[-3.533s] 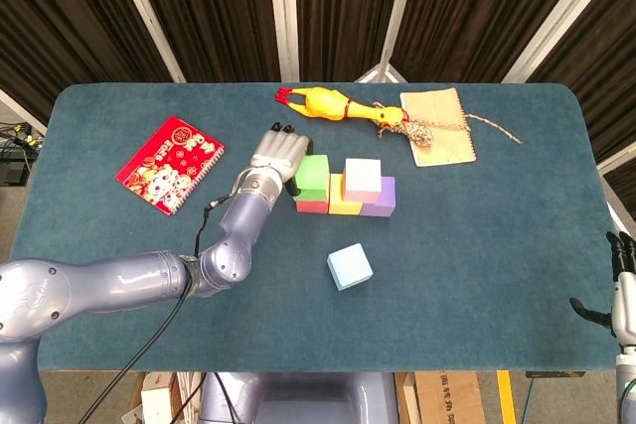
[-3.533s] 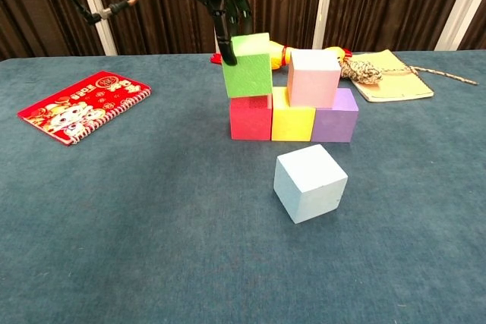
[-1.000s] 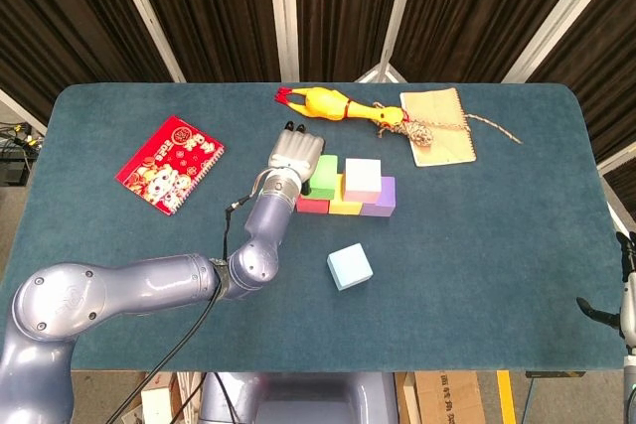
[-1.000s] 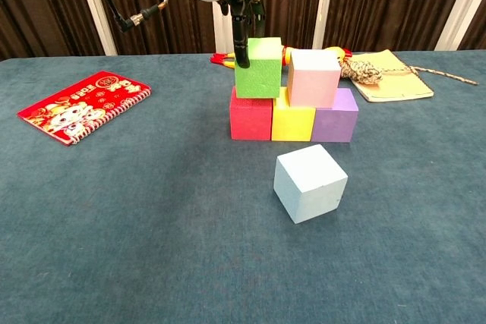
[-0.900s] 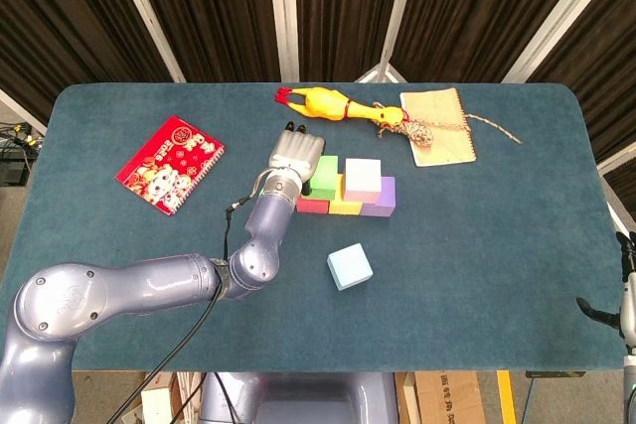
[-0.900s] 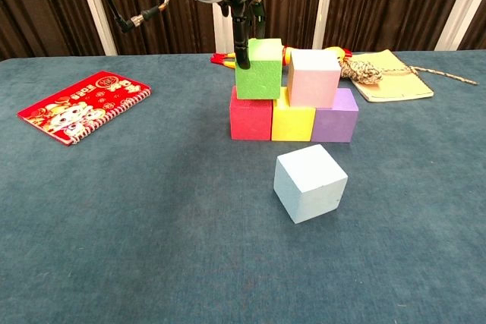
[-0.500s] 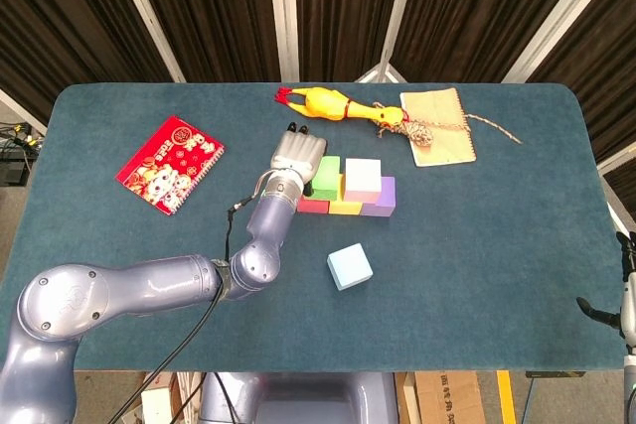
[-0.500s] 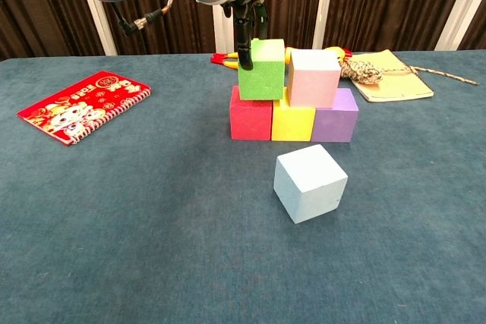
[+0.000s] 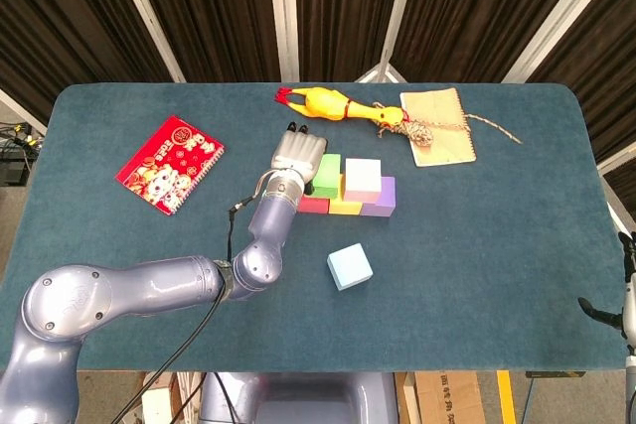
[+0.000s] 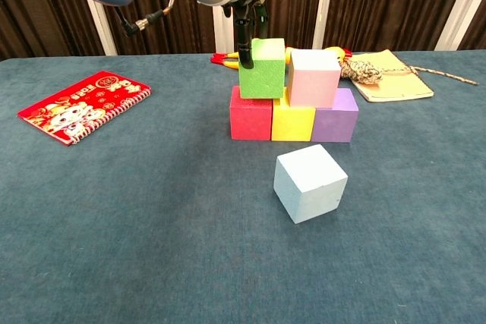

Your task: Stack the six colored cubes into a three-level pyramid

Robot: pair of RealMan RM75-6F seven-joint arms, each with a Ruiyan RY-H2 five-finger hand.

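Red [image 10: 250, 118], yellow [image 10: 292, 123] and purple [image 10: 335, 119] cubes stand in a row on the blue table. A pink cube [image 10: 314, 77] sits on top over the yellow and purple ones. A green cube [image 10: 262, 68] is held just above the red and yellow ones, close beside the pink cube [image 9: 363, 178]. My left hand [image 9: 296, 156] grips the green cube [image 9: 326, 174] from its left and far side, with dark fingers [image 10: 244, 45] down its left face. A light blue cube [image 10: 310, 183] lies alone in front of the row. My right hand [image 9: 626, 303] shows only partly at the right edge, holding nothing.
A red spiral notebook [image 9: 170, 163] lies at the left. Behind the cubes are a yellow rubber chicken [image 9: 336, 105] and a tan notebook [image 9: 438, 124] with a rope toy on it. My left arm [image 9: 149, 290] reaches across the near-left of the table.
The green cube, held tilted above the red cube 3.5 s ago, is now held level just above the row. Over the last second it moved slightly right toward the pink cube.
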